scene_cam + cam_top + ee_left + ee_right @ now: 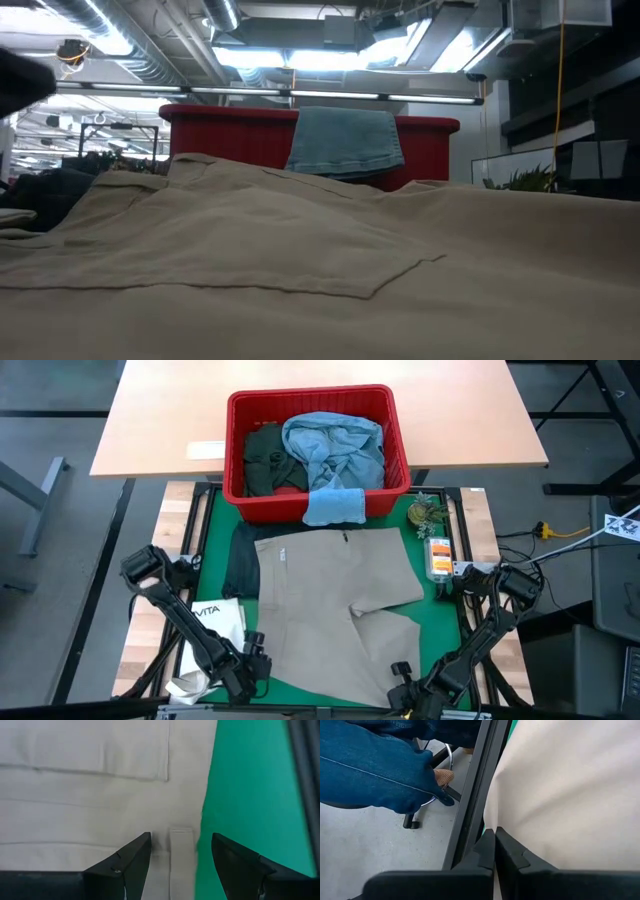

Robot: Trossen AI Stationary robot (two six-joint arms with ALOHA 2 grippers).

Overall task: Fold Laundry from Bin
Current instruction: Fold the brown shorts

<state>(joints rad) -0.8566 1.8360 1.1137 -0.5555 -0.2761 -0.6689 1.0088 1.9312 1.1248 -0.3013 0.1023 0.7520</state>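
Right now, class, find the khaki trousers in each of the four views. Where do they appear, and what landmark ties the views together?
High view: khaki trousers spread on the green mat, below the red bin.
Low view: trousers fill the foreground.
Left wrist view: trousers on the picture's left.
Right wrist view: trousers on the picture's right.
Shared landmark: the green mat.

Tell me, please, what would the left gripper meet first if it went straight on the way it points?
Probably the spread khaki cotton trousers: the open left gripper straddles their edge beside the green mat, though its height above them is unclear.
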